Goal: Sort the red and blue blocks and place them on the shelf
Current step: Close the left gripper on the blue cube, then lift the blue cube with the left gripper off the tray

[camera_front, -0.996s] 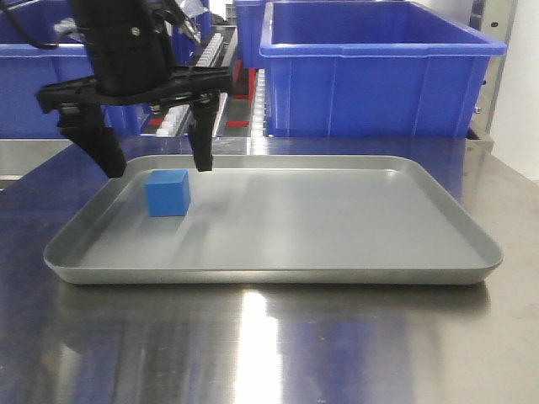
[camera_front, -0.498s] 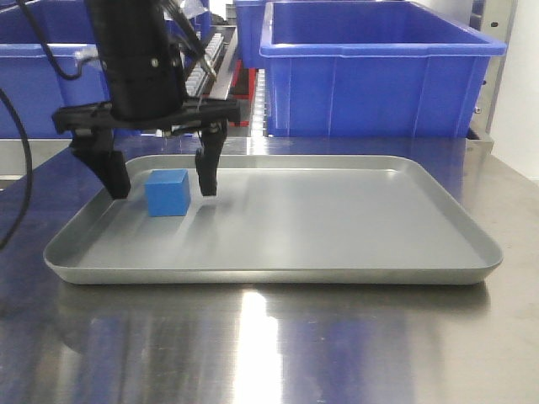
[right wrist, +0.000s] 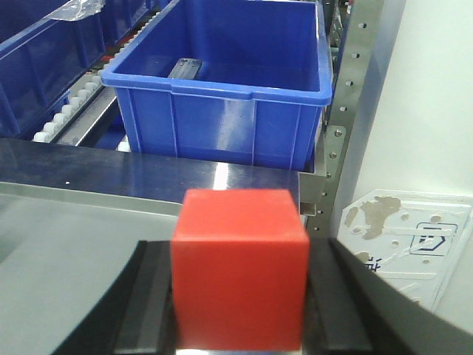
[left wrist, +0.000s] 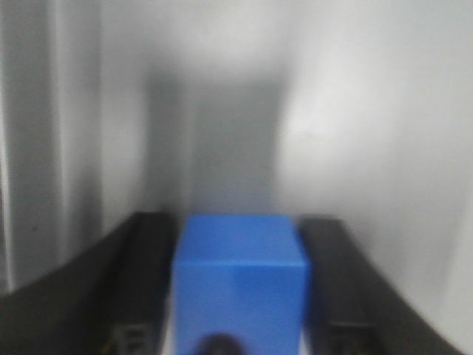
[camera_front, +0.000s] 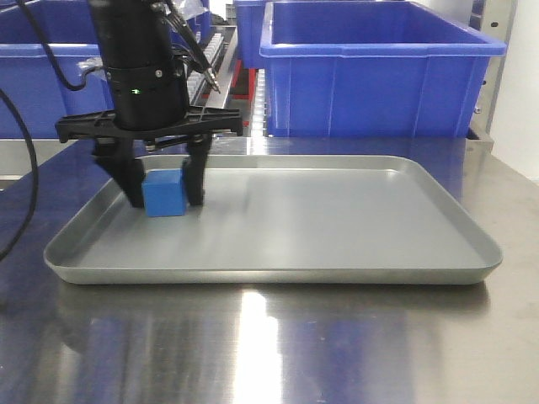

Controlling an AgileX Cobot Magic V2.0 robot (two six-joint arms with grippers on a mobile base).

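**Both claws gripping a block each; blue one sits on the tray**

Blue block sits on the floor of the grey tray, near its left-rear corner. Left claw comes straight down over it, wrist vertical, w/ one black finger pressed on each side. The left wrist view shows the same: left claw closed on the blue block, fingers touching both side faces.

Red block is clamped in the right claw, fingers tight on both sides, claw pointing roughly level toward the bins. Right arm isn't in the front view.

Count: 2 blocks (1 blue, 1 red), 1 tray, at least 2 big blue bins.

Tray holds only the blue block and rests on the steel bench. The large bin stands behind the tray. In the right wrist view the bin holds a small dark item, too small to ID. A perforated steel shelf upright stands just right of it.
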